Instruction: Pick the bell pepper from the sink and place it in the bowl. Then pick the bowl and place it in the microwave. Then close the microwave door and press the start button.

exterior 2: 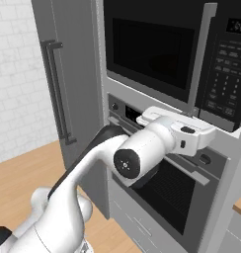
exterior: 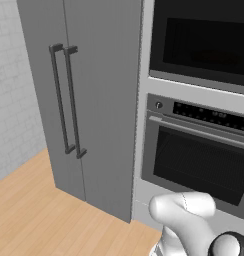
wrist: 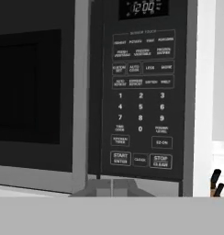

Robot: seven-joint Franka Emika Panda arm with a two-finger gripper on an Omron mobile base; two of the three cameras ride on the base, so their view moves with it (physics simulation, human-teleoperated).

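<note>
Wood floor [exterior: 29,210] and white tiled wall [exterior: 14,100] frame a tall grey cabinet [exterior: 99,100] with twin bar handles. Beside it, the microwave [exterior 2: 167,54] sits above the oven [exterior 2: 162,192], microwave door [exterior 2: 147,49] closed flush. The arm reaches up, gripper [exterior 2: 211,136] clenched empty just below the control panel [wrist: 141,101], start button [wrist: 120,158] straight ahead, path clear.

The arm [exterior 2: 142,148] was glossy white with rounded, bulbous links, a black upper segment, a dark round joint cap, and a flat white hand block bearing small dark fittings.
</note>
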